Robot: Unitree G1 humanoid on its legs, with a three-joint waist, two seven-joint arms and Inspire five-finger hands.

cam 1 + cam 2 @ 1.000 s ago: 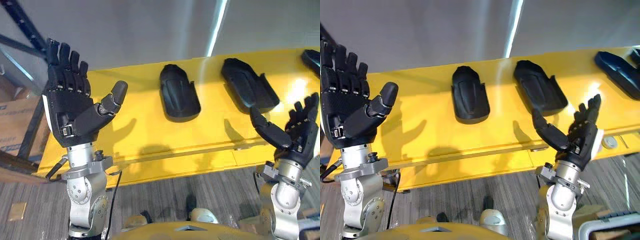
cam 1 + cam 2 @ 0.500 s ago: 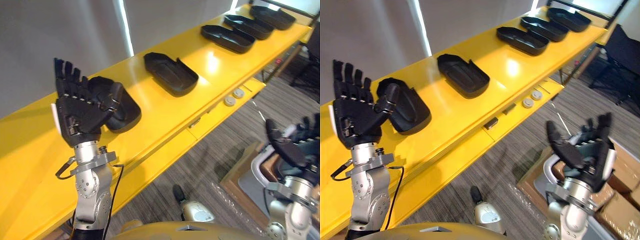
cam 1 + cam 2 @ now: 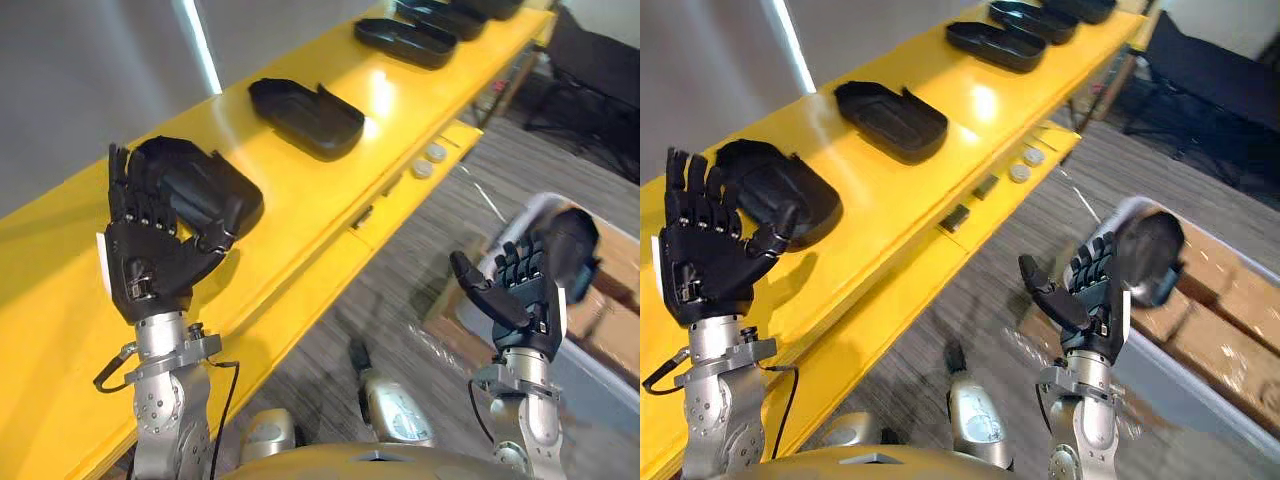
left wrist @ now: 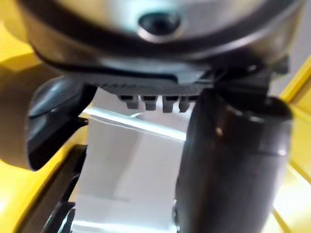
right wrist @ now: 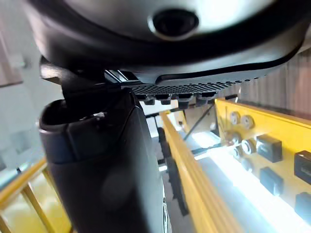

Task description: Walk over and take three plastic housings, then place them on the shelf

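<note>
Left robot hand [image 3: 150, 270] spread, right robot hand [image 3: 525, 305] spread, housings [image 3: 305, 115] on yellow table [image 3: 60, 330], bin [image 3: 1200, 390] nearby

No text, label, number or sign is showing clearly enough to be read in any view.
</note>
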